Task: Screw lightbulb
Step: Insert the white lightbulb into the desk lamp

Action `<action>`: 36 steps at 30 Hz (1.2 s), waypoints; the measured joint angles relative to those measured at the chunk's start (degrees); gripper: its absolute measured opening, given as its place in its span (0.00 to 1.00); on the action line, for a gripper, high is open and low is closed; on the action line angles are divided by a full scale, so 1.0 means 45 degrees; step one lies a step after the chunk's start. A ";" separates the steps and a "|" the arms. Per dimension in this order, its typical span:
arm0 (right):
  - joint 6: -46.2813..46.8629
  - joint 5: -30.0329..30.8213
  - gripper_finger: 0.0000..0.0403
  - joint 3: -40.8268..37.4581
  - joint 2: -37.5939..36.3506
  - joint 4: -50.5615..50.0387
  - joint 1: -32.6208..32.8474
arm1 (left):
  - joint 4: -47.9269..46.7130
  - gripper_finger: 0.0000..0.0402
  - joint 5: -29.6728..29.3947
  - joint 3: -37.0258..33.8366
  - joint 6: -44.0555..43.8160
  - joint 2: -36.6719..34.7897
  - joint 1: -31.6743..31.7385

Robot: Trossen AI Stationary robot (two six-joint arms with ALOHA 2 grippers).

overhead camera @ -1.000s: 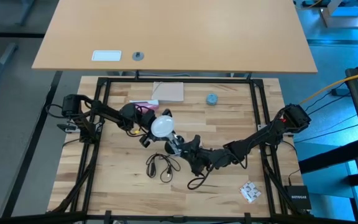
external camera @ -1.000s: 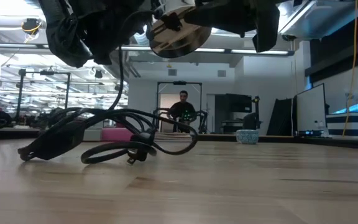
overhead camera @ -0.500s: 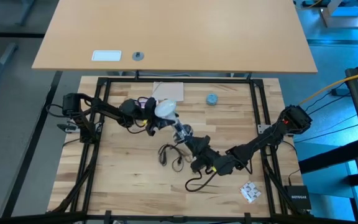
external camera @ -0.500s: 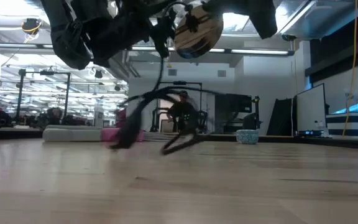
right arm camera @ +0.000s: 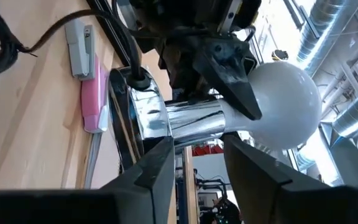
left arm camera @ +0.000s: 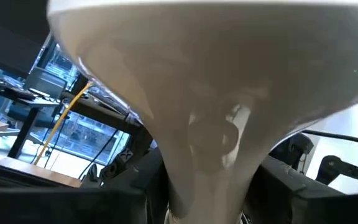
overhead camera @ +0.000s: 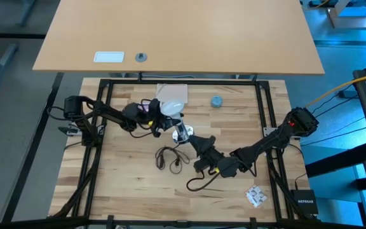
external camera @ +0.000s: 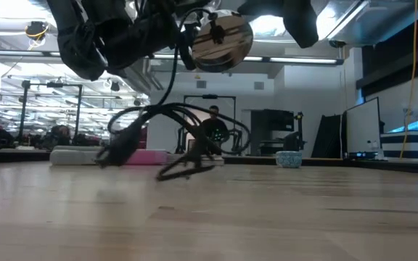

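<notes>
While the left gripper, clamped tight on the lightbulb, holds it aloft toward the worktop's far edge, the right gripper straddles the silvery socket, fingers part-open, likely steadying it for threading.

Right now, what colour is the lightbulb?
White; the lightbulb shows best in the right wrist view.

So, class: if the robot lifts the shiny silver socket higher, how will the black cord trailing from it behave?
The thin black cord is probably floppy: it hangs in loose loops above the wooden table. It likely weighs little, since it hangs from the shiny silver socket. It may drag and snag rather than roll.
</notes>
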 joint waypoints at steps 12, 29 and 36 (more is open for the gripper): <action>0.0766 -0.0638 0.33 0.0000 0.0000 -0.0174 0.0369 | 0.0000 0.39 -0.0541 0.0000 0.0070 0.0000 0.0090; 0.2433 0.0084 0.33 0.0000 0.0019 -0.1669 -0.0007 | 0.0117 0.39 -0.1143 0.0005 -0.0402 0.0000 -0.0385; 0.2841 -0.0071 0.33 0.0000 0.0019 -0.1520 -0.0432 | 0.0121 0.39 -0.1260 0.0005 -0.0325 0.0000 -0.0760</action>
